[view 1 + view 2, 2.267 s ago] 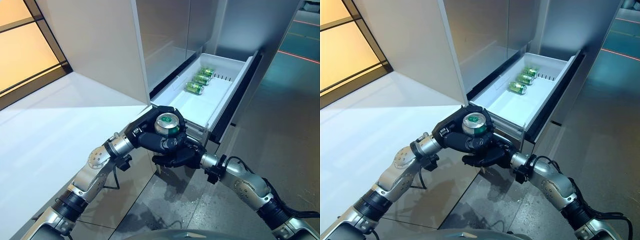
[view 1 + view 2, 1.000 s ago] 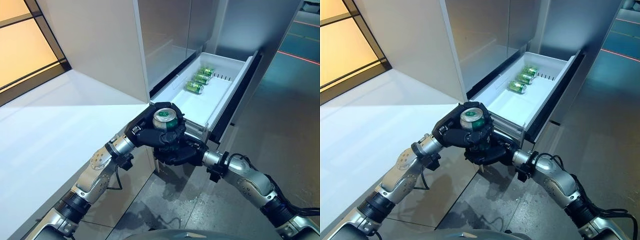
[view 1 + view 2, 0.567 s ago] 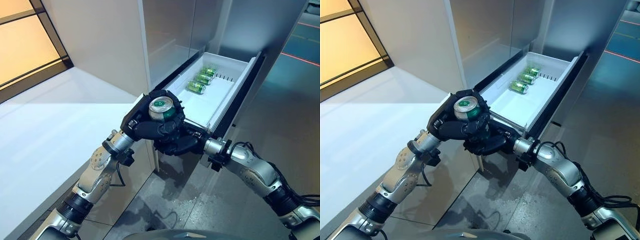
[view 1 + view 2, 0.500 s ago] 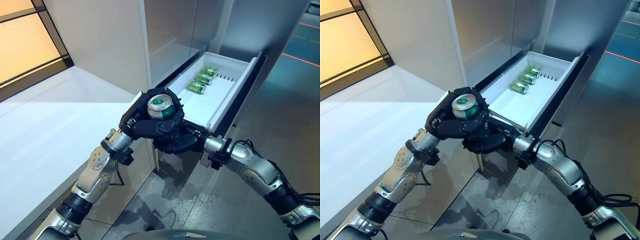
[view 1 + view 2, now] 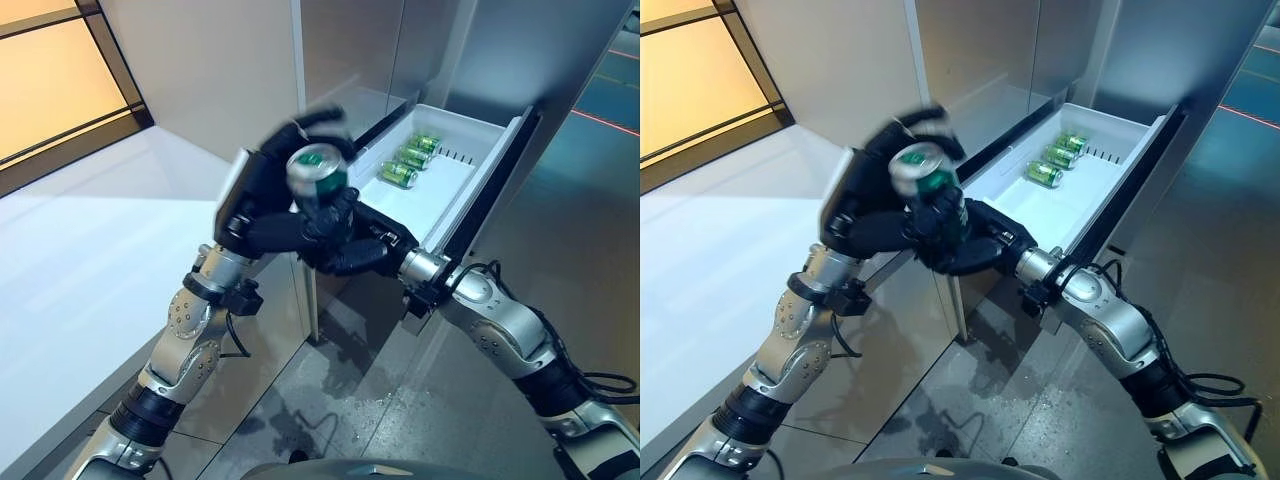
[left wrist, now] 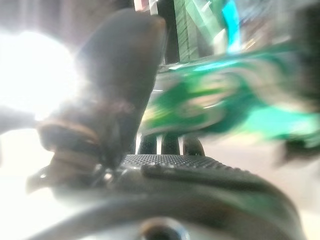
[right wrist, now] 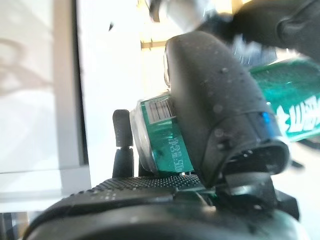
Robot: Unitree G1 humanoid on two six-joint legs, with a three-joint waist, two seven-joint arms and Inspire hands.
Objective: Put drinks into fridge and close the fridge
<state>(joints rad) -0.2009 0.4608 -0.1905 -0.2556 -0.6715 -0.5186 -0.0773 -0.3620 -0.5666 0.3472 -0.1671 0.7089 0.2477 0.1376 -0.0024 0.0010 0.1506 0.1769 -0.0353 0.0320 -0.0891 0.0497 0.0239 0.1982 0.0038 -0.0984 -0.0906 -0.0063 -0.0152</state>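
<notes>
A green can (image 5: 318, 176) is held tilted in the air between both hands, in front of the fridge's near corner. My left hand (image 5: 262, 198) is opening off it at the left, with its fingers spread behind the can. My right hand (image 5: 352, 248) holds it from below; in the right wrist view its thumb (image 7: 215, 100) presses on the can (image 7: 160, 140), with the fingers behind it. The white fridge drawer (image 5: 497, 160) is pulled open to the right, past the hands. Green cans (image 5: 406, 160) lie in a row at its far end.
The tall steel fridge doors (image 5: 350, 50) stand shut above the drawer. A white counter (image 5: 70, 270) runs along the left. The grey floor (image 5: 400, 400) lies below the drawer. The drawer's dark front panel (image 5: 480, 205) juts out to the right.
Both hands have lifted the can higher and nearer the fridge, and it has tilted. The view has shifted a little too.
</notes>
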